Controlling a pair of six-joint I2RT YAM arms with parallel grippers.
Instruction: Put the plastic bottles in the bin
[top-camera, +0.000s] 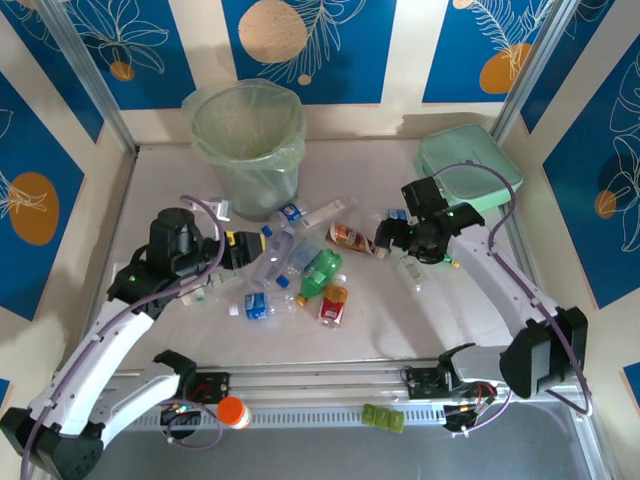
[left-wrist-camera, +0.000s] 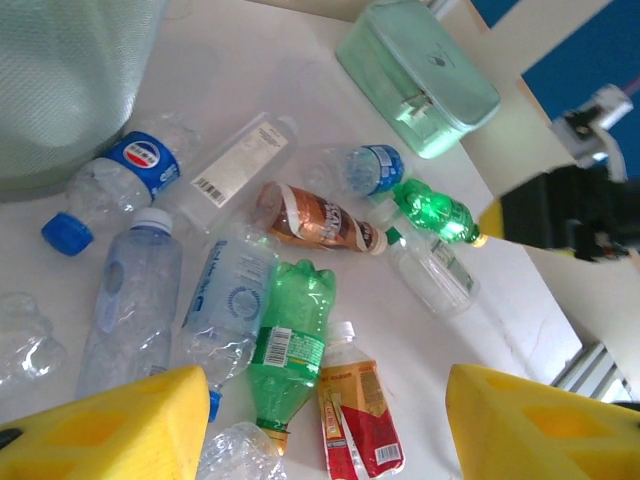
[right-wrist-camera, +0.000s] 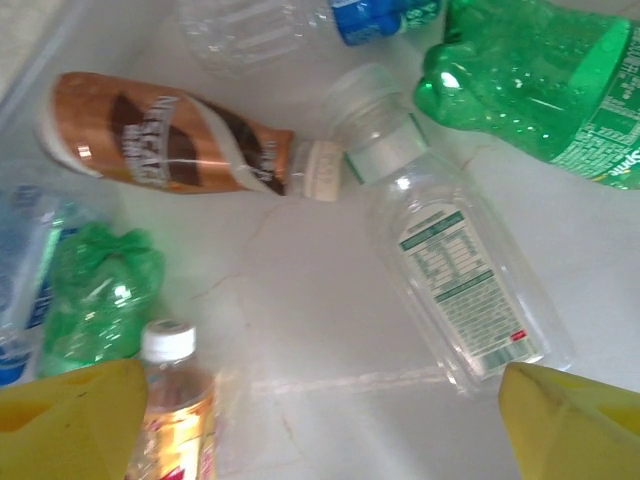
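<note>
We see the plastic bottles (top-camera: 300, 265) lying loose on their sides across the middle of the desk (top-camera: 400, 330), in front of the bin (top-camera: 245, 165), which stands upright at the far edge with its clear liner folded over the rim. The left gripper (top-camera: 245, 250) hovers over the left end of the pile with its yellow fingers (left-wrist-camera: 110, 425) apart and nothing between them. The right gripper (top-camera: 392, 238) hangs spread too, above a clear square bottle (right-wrist-camera: 455, 290) and a brown-labelled bottle (right-wrist-camera: 170, 135) whose caps nearly touch. A green bottle (top-camera: 320, 272) and an orange-red bottle (top-camera: 334, 303) lie between the arms. A mint-green case (top-camera: 470, 165) sits in the far right corner behind the right arm. The desk is pale and faintly cracked; blue panels (top-camera: 310, 45) with leaf prints wall it in, and an orange round object (top-camera: 233, 412) rests by the near rail (top-camera: 330, 375)
</note>
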